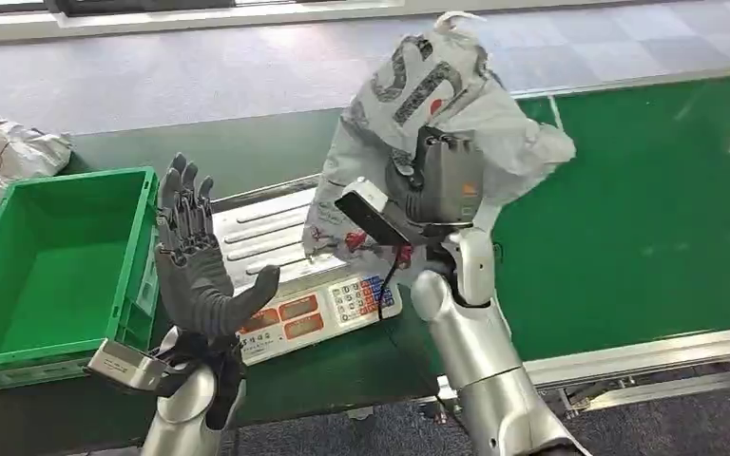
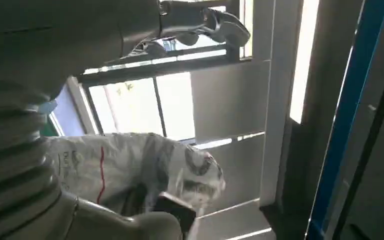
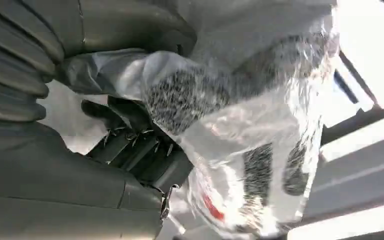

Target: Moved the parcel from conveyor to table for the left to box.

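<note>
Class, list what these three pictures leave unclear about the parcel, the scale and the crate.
- Parcel: its printing, blurred in the right wrist view; partly covered by the right hand in the head view.
- Scale: display digits too small; the parcel hides its far corner.
- Green crate: the left hand covers its near corner.

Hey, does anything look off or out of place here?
Nothing looks damaged or spilled. The right hand holds the crumpled white parcel in the air above the scale, the left hand is raised open, and the green crate is empty.
</note>
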Motion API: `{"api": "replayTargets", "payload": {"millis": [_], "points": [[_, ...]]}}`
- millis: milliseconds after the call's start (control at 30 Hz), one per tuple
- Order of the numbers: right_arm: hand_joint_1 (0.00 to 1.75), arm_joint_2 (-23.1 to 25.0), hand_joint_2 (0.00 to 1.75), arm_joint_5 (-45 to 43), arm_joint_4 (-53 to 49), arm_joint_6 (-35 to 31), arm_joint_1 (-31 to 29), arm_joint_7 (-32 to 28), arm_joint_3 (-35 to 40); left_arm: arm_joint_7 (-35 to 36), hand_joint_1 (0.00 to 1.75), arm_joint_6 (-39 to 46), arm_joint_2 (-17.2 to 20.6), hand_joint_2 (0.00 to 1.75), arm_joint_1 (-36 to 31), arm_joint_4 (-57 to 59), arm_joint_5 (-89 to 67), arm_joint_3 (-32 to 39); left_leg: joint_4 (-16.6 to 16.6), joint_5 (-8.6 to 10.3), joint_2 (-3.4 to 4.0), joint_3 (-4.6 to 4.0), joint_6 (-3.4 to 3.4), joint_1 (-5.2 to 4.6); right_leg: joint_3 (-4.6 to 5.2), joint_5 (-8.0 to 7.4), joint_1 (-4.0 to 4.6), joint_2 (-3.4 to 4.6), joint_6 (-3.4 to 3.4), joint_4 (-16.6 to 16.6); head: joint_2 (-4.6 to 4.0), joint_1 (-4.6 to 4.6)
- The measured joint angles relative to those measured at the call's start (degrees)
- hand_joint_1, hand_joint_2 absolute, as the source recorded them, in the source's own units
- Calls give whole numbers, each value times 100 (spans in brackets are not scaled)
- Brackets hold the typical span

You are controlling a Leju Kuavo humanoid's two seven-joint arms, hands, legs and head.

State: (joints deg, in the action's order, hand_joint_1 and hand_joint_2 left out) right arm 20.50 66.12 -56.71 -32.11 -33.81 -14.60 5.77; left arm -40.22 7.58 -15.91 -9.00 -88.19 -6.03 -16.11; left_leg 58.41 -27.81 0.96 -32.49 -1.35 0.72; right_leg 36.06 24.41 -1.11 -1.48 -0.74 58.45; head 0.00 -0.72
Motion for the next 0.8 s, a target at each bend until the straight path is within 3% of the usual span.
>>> {"api": "replayTargets", "payload": {"millis": [233,367,533,667,733,800], "points": [[175,2,175,-26,705,-24,-276,-17,203,-2,0,57,2,175,-14,-28,17,0,0,-3,1,-9,0,-2,6,1,-3,3,-1,-2,0,2],[175,28,175,-462,972,391,-423,-70,409,-2,0,-88,20,175,-22,-171,293,-24,0,-3,6,-12,-1,-1,13,-1,-2,9,0,-1,0,2],[175,63,175,-1671,1396,387,-660,-24,1426,-4,0,-251,31,175,-74,-409,385,-112,-1,-2,5,-12,-2,4,16,-1,5,8,2,0,0,0],[175,70,175,-2051,1590,420,-717,-83,2020,-4,0,-326,35,175,-114,-474,391,-129,-1,-2,4,-14,-2,5,16,-1,6,8,2,-1,0,2],[175,70,175,-2302,1713,834,-783,-331,2188,-4,0,-441,35,175,-127,-474,406,-144,0,-2,5,-14,-2,4,16,-1,5,8,2,-1,0,2],[175,68,175,-2549,1920,1925,-898,-1033,2333,-4,0,-614,35,175,-207,-452,435,-157,1,-2,7,-14,-2,3,18,-2,4,11,2,-1,0,0]]}}
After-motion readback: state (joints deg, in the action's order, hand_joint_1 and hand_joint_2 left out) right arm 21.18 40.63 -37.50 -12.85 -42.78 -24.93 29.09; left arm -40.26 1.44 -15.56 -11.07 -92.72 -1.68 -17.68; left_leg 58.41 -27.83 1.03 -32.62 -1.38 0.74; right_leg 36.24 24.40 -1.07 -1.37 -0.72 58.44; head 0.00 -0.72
